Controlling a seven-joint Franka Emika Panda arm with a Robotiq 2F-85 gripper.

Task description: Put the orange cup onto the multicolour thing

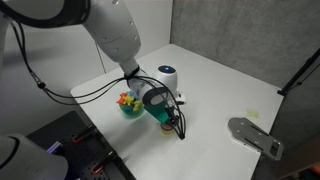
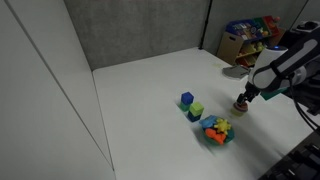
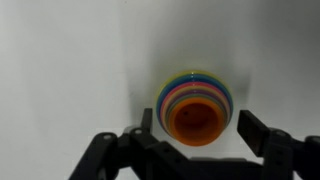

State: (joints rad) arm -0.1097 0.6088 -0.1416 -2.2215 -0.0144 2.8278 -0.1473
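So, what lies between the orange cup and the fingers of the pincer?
In the wrist view, only the banded rim of the multicolour thing; the orange cup sits at its middle, flanked by the open pincer.

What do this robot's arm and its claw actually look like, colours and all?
The arm is glossy white, built of fat rounded segments, and thin black cables loop alongside it. The gripper is black, with a teal mount just above it. In the wrist view its two fingers are black, angular and jointed. No markings are legible.
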